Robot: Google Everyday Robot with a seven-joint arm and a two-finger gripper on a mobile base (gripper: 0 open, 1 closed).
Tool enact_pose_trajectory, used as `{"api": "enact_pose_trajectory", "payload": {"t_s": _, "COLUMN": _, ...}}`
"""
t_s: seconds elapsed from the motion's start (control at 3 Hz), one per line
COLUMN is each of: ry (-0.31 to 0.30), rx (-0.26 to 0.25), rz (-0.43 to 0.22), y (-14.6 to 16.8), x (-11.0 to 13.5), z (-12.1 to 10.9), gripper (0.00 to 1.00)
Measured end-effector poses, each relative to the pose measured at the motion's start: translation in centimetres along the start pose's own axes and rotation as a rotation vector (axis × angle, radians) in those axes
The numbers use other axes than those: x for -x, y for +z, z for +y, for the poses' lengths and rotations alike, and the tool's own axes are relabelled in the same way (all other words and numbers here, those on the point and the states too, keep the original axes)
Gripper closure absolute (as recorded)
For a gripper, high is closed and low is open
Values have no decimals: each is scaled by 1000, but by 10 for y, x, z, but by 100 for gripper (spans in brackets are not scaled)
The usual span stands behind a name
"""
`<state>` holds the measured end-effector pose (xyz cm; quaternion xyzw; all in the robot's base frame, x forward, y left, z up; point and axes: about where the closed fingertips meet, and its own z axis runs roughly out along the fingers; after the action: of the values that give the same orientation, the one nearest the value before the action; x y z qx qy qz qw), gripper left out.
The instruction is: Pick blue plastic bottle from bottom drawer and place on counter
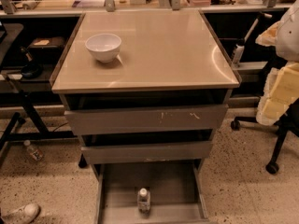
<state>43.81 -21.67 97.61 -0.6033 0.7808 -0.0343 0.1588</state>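
Looking down over the cabinet, I see the blue plastic bottle (144, 200) standing upright in the bottom drawer (117, 183), which is pulled well out. It sits near the drawer's front edge, about midway between the low sides and touching neither. The gripper is at the right edge of this view, fully open and hanging beside the counter. Above, the counter (163, 55) carries a white bowl (103, 46) toward its rear left. The two upper drawers stand slightly out, and the scratched drawer (145, 119) is the wider of them.

I judge the bottle light and thin-walled: it will dent under a hard squeeze, and its smooth sides may slip. Whether it holds water I cannot tell. Tall and narrow on a flat metal floor, it would likely tip at a glancing touch. I would take it across the body, at the label band below the white cap, coming in from the front or from above to stay off the drawers overhead. Then I would lift it straight up before carrying it to the counter's right side, well apart from the bowl
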Motion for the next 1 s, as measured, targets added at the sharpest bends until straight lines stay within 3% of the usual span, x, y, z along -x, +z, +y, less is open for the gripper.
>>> {"api": "enact_pose_trajectory", "payload": {"t_s": 0.33, "ry": 0, "rx": 0, "rz": 0, "y": 0, "x": 0, "z": 0, "gripper": 0}}
{"api": "enact_pose_trajectory", "payload": {"t_s": 0.67, "ry": 16, "rx": 31, "rz": -7, "y": 23, "x": -3, "z": 9, "gripper": 0}}
{"api": "enact_pose_trajectory", "payload": {"t_s": 1.0, "ry": 30, "rx": 92, "rz": -33, "y": 76, "x": -5, "z": 29, "gripper": 0}}
